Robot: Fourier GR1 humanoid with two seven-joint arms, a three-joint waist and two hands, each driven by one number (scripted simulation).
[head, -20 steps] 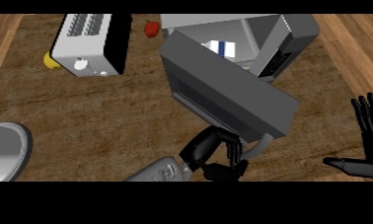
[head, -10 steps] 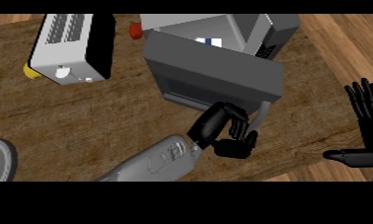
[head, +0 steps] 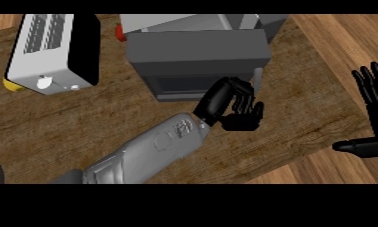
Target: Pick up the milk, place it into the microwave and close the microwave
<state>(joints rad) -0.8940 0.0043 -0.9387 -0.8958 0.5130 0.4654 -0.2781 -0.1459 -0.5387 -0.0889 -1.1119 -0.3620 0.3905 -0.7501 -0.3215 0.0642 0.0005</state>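
Microwave (head: 196,58) door looks still partly open, its top edge in full view. Milk not visible, hidden inside or out of view. Left hand (head: 235,105) at door's lower right, fingers curled, holding nothing. Right hand (head: 367,98) open at right edge, partly cropped. Toaster (head: 53,51) left.

A grey, panelled forearm (head: 148,153) ends in a black left hand (head: 235,106); the right hand (head: 367,116) is black too.

One head view looks steeply down, seemingly close, at the counter (head: 88,116).
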